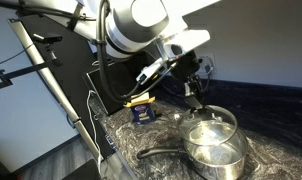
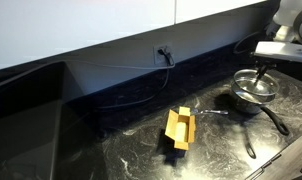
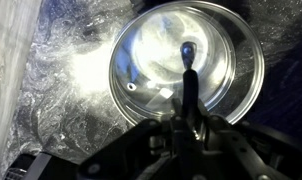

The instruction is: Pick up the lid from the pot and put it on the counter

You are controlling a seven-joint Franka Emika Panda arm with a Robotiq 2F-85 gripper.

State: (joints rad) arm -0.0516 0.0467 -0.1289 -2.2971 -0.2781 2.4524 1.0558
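The clear glass lid (image 3: 151,70) with a silver rim fills the wrist view, and my gripper (image 3: 187,117) is shut on its centre knob. In both exterior views the lid (image 1: 213,127) (image 2: 257,86) hangs from the gripper (image 1: 196,95) (image 2: 263,68), slightly tilted, just above the shiny steel pot (image 1: 217,155) (image 2: 241,102). The pot's long dark handle (image 2: 274,118) lies along the black marbled counter (image 2: 121,150) (image 1: 126,135) (image 3: 61,90). The lid no longer touches the pot's rim.
A small blue-and-yellow box (image 1: 141,108) (image 2: 179,128) stands on the counter beside the pot. A wall outlet with a cable (image 2: 163,52) is behind it. A dark box-like appliance stands at the counter's far end. The counter edge (image 1: 96,150) drops to the floor.
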